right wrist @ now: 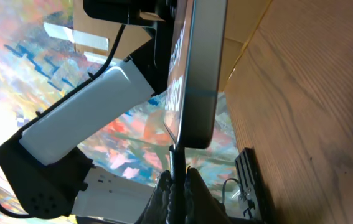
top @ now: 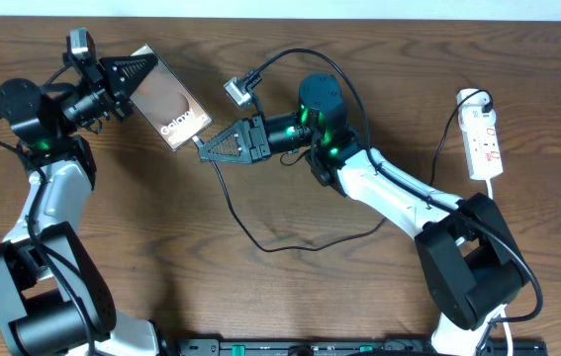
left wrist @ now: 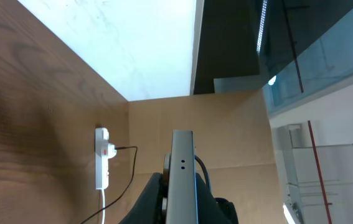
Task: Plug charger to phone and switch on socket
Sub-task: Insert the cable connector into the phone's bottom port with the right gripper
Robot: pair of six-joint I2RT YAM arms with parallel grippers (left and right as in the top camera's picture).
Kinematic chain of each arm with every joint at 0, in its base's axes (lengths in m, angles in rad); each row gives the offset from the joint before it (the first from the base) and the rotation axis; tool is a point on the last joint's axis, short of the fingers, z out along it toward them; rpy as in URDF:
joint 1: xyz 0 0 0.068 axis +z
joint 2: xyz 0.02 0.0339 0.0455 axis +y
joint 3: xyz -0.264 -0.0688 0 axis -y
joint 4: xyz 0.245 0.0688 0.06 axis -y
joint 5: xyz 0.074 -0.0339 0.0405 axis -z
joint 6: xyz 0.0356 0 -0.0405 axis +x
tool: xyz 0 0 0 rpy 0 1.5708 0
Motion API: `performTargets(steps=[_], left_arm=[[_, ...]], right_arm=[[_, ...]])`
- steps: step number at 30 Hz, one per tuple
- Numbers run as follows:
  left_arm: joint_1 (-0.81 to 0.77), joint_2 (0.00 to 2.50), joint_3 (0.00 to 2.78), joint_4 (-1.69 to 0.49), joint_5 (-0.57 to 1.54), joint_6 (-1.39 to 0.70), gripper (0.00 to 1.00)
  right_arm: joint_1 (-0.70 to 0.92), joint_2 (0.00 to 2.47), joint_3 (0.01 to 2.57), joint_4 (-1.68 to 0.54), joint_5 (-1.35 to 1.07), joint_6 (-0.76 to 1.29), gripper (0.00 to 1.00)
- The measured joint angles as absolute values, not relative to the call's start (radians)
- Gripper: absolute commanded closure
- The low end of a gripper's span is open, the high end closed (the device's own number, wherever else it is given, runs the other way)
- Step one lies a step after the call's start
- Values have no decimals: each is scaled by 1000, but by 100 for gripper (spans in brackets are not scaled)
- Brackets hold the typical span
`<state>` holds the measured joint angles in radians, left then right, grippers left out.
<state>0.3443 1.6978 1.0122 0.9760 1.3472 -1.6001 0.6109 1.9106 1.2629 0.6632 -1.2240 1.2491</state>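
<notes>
The phone (top: 173,104) is found at about ten o'clock well above the table (top: 290,307), in the overhead view, with the left gripper (top: 141,77) clamped on its eleven o'clock end. It appears to be gripped there so that the opposite end, at five o'clock and next to the "Galaxy" lettering, is left free and steadied for plugging. In the left wrist view only its thin edge is seen, so it seems to be tilted up off the wood.

At that free end the right gripper (top: 203,146) is closed on the charger (top: 260,247), pinched close to the plug tip, probably so the tip can be aimed without flexing. In the right wrist view the tip is seen touching the bottom edge of the phone; whether it is fully seated cannot be told. The slack cable is looped towards six o'clock.

The socket (top: 484,138) lies well apart at three o'clock, untouched; its switch is judged not yet pressed.
</notes>
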Motion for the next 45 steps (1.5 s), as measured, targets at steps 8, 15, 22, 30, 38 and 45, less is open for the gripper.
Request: performTargets(steps=[8,15,22,30,38,45], left_arm=[[345,1698,1012,976,1343,-1594,92],[345,1698,1012,976,1351,-1562,93],[345,1698,1012,976,1355,-1547,93],[350,1698,1012,976,1354,-1545,93],[352,1698,1012,976,1344,-1544,93],[342,1698,1012,976,1331,-1528,93]], right_arm=[[611,1910,1263,622,-1208,1255,99],[611,1910,1263,617,-1196,1272,99],[611,1910,1263,614,-1189,1275,99],[614,1910,1263,634,-1168,1276,99],[614,1910,1263,641,-1136,1296,99],[614,1910,1263,641,-1119,1302,99]])
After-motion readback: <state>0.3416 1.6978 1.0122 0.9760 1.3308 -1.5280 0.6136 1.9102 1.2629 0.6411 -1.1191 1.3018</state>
